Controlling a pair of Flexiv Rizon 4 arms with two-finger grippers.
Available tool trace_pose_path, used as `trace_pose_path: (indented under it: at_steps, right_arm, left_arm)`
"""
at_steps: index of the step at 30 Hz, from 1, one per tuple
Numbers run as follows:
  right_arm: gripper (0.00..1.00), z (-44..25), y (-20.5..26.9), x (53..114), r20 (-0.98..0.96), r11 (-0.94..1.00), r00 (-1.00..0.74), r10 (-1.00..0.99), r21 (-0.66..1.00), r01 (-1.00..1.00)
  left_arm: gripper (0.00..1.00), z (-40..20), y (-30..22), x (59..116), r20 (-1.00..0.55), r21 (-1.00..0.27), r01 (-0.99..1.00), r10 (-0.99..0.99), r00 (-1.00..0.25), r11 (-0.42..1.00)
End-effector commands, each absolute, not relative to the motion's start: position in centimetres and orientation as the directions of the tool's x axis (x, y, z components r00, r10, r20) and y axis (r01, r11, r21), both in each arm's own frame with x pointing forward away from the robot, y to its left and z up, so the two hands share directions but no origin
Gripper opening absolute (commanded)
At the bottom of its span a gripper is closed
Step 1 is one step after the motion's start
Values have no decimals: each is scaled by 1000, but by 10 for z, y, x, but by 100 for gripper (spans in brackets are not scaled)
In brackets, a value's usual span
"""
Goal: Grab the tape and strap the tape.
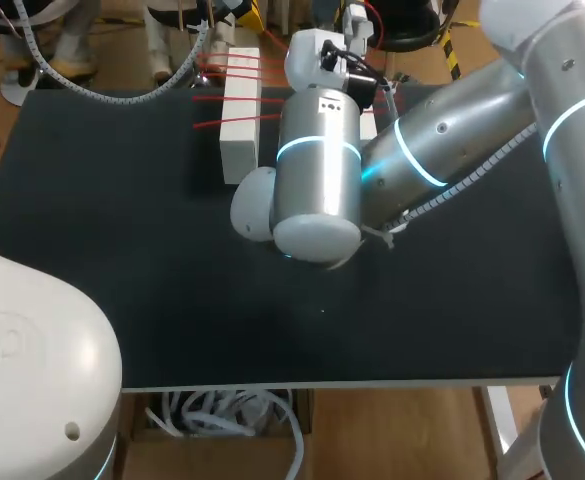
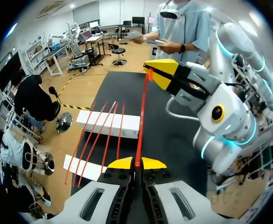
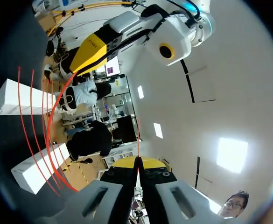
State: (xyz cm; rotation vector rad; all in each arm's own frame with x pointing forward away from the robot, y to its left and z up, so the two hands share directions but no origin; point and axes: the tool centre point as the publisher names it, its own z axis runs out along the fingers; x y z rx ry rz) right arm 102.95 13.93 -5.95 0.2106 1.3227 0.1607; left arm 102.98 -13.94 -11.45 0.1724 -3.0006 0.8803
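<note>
A red tape [image 2: 143, 112] runs taut between my two grippers above the black table [image 1: 122, 250]. My left gripper [image 2: 137, 163] is shut on one end of it. My right gripper [image 2: 151, 70] pinches the other end, to the right of the left one. In the right wrist view, the right gripper [image 3: 137, 163] is shut on a thin red strand, and the tape [image 3: 52, 126] curves away to the left gripper [image 3: 78, 70]. Several red tape strips [image 1: 234, 97] lie stretched across two white blocks [image 1: 240, 115]. In the head view my right arm [image 1: 317, 170] partly hides the right gripper.
In the left wrist view, the farther white block [image 2: 108, 123] and the nearer white block [image 2: 82, 167] lie beside the left gripper. The strips [image 2: 99, 135] span the gap between them. The right arm's wrist covers the table's middle in the head view.
</note>
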Motion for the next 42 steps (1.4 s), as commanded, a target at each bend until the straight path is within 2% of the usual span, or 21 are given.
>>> trace_pose_path:
  at_steps: [1, 14, 18, 22, 29, 37, 42]
  right_arm:
    - [0, -56, 138, 1029, -944, 970, 230, 235, 242, 2]
    - [0, -56, 138, 1029, -944, 970, 230, 235, 242, 2]
    - [0, -56, 144, 1029, -954, 991, 279, 112, 129, 45]
    - [0, -58, 150, 1026, -937, 997, 341, -71, -52, 63]
    - [0, -60, 153, 1027, -882, 976, 419, -217, -200, 85]
    - [0, -64, 161, 1020, -868, 946, 381, -318, -320, 61]
    - [0, -63, 166, 1015, -890, 933, 287, -355, -357, 48]
  left_arm:
    - [0, -114, -140, 1030, 42, -535, -109, -102, -994, 838]
    - [0, -114, -140, 1030, 42, -535, -109, -102, -994, 838]
    - [0, -114, -140, 1030, 42, -535, -109, -102, -994, 838]
    - [0, -114, -140, 1030, 42, -535, -109, -102, -994, 838]
    - [0, -114, -140, 1030, 42, -535, -109, -102, -994, 838]
    - [0, -114, -140, 1030, 42, -535, -109, -102, -994, 838]
    - [0, -114, -140, 1030, 42, -535, -109, -102, -994, 838]
